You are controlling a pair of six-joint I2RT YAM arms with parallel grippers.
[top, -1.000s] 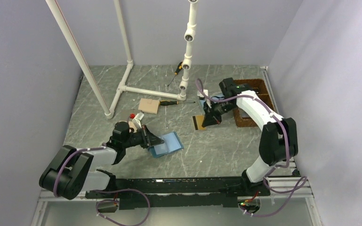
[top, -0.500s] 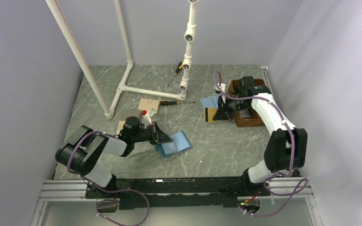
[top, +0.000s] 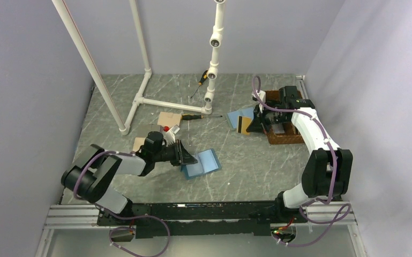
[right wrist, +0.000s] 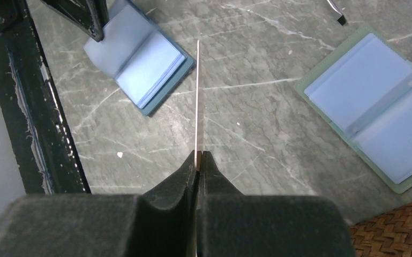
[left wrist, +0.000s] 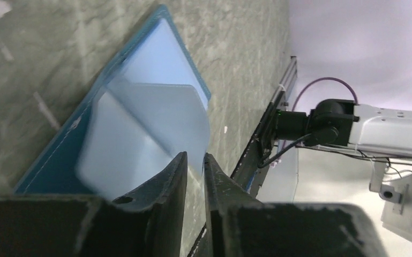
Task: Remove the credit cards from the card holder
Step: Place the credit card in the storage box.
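Right fingers (right wrist: 203, 160) clamped on edge-on credit card (right wrist: 197, 96), left fingers (left wrist: 183, 166) nearly together at open card holder (left wrist: 160, 59), grip unclear.

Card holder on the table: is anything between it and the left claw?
Nothing visible does. The left claw sits right at the edge of the card holder, tips over its pale inner leaf.
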